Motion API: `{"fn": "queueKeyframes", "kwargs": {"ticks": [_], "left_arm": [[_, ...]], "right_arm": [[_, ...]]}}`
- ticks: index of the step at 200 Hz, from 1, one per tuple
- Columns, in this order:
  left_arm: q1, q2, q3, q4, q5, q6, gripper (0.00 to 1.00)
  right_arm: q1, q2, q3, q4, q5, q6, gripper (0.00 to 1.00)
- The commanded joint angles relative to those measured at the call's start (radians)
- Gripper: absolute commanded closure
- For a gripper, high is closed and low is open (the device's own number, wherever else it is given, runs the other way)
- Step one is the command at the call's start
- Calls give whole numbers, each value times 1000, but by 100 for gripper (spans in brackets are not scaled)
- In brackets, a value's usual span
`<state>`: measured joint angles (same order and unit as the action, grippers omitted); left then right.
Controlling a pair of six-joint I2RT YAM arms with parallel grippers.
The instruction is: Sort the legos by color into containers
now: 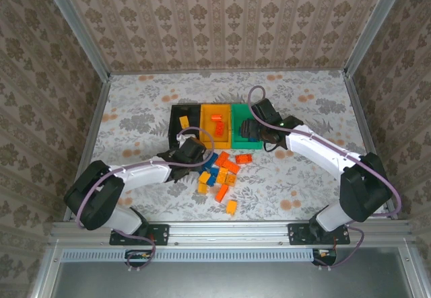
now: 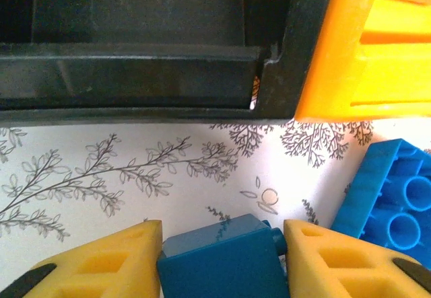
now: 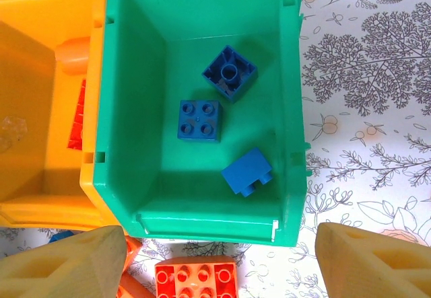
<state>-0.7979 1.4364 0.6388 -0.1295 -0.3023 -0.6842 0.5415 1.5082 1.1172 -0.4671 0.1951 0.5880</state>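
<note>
Floral table (image 1: 135,109): left pincer (image 2: 222,236) pinches blue brick (image 2: 222,268), right pincer (image 3: 221,244) over green bin (image 3: 131,83).

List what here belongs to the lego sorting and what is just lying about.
Job:
loose legos pile
blue brick in the left claw
black bin
yellow-orange bin
green bin with three blue bricks

Not the job:
floral table cover
wallpapered walls
metal frame
</note>
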Motion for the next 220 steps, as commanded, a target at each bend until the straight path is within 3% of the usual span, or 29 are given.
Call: {"fn": "queueKeyframes", "kwargs": {"ticks": [1,42,68,160,202,220], "left_arm": [[-19,-67,-16,-69,-17,-15,55],[-76,-176,56,-185,-39,2,57],[-110,-159,174,-208,-29,38,58],[-109,407,845,-210,90,205,60],[-80,589,1029,-258,96,208,59],[-77,624,1067,-265,106,197,53]], "right_arm": [[2,-46,-16,4,13,23,24],[-2,-106,-73,13,17,42,24],[-8,-180,-153,26,20,62,24],[-27,-371,-348,-10,33,98,24],[-29,-414,-376,-19,21,104,24],[-29,-426,-380,-24,18,104,24]]}}
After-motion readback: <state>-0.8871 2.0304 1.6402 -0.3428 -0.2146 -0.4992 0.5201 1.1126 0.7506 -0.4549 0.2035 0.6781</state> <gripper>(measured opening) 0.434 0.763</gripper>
